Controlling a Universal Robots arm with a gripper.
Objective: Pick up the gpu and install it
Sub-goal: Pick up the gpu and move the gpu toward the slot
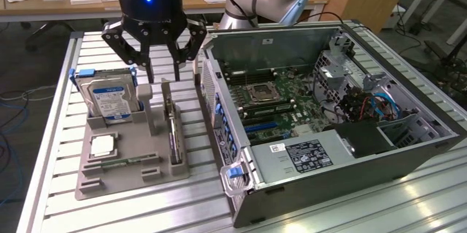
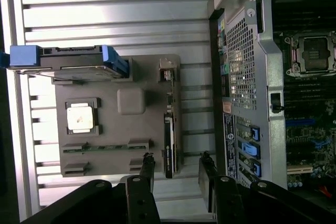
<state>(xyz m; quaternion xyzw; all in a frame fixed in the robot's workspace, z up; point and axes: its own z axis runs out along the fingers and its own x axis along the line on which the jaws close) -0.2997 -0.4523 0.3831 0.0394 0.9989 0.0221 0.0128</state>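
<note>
The gpu (image 1: 172,129) stands on edge in a slot of the grey holder tray (image 1: 128,181), its silver bracket end towards the back. My gripper (image 1: 163,77) hangs just above that end, open, one finger to each side of the card's line and nothing held. In the wrist view the gpu (image 2: 169,129) runs as a thin dark strip up from the gap between my fingertips (image 2: 148,157), and the gripper (image 2: 177,157) is clear of it. The open computer case (image 1: 343,151) lies at the exterior view's right of the tray, its motherboard (image 1: 274,102) exposed.
A hard drive (image 1: 109,96) with blue rails stands in the tray at the exterior view's left, beside a grey post (image 1: 148,107). A processor chip (image 1: 102,145) lies flat and a green memory stick (image 1: 120,163) stands on edge in the tray. The case's side wall (image 1: 219,118) rises close beside the gpu.
</note>
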